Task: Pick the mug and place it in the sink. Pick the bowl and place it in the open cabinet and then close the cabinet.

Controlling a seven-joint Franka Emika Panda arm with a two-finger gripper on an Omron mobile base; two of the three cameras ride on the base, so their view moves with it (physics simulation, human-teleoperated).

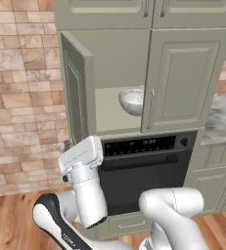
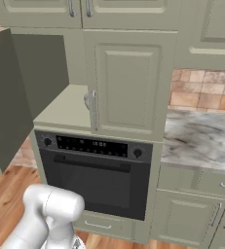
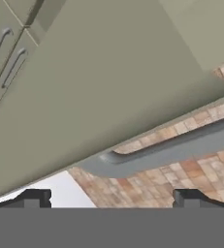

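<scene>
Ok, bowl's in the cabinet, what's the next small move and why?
Probably push the open left door toward shut. The bowl sits on the shelf inside the cabinet, that door stands swung out, and the gripper, open and empty, is right at the door's handle.

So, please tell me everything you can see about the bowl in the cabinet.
The bowl is round and deep, with a grey-white marbled finish that looks like glazed stone or ceramic. It sits upright on the shelf of the open cabinet, on the right side of the opening, above the oven. The closed right door hides part of it; in the right base view just a sliver shows beside that door's handle. Nothing but the shelf touches it.
</scene>
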